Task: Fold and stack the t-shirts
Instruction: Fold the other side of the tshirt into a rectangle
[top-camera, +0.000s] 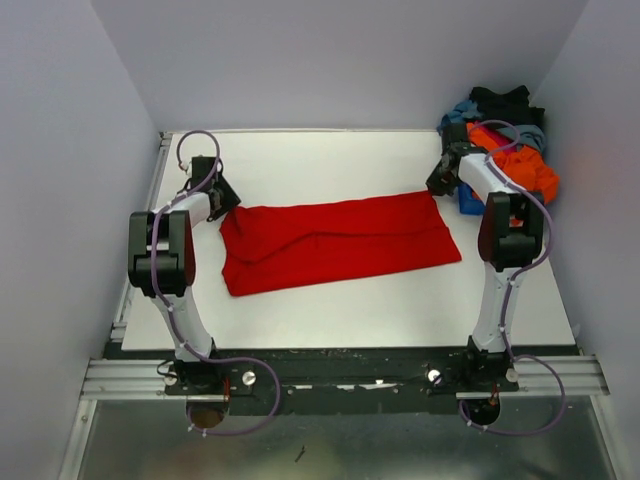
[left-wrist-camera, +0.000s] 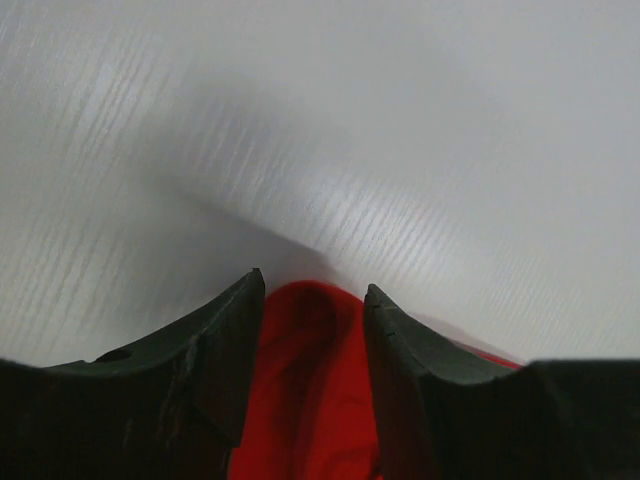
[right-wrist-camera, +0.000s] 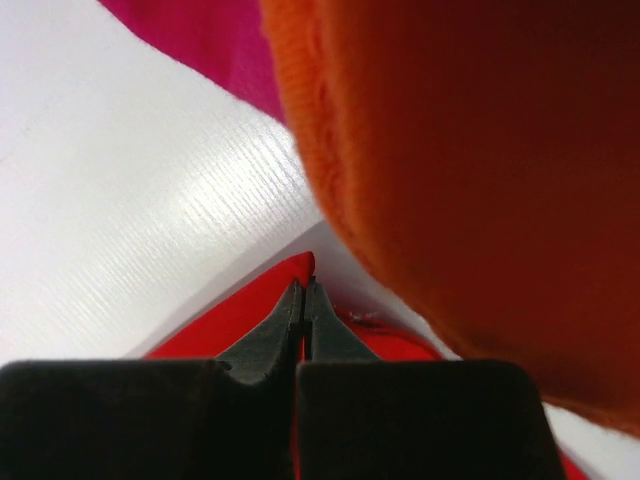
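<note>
The red t-shirt lies spread on the counter, with the left jaws closing around a thick bunch at its far-left corner and the right jaws pressed onto a thin edge far-right. That thin hold may slip mid-fold, and the neighbouring orange shirt could snag.

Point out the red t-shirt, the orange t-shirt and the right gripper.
red t-shirt (top-camera: 340, 240), top external view, middle of the spread cloth.
orange t-shirt (top-camera: 535, 173), top external view, its bunched right side.
right gripper (right-wrist-camera: 303, 290), right wrist view, between its closed fingertips.
</note>
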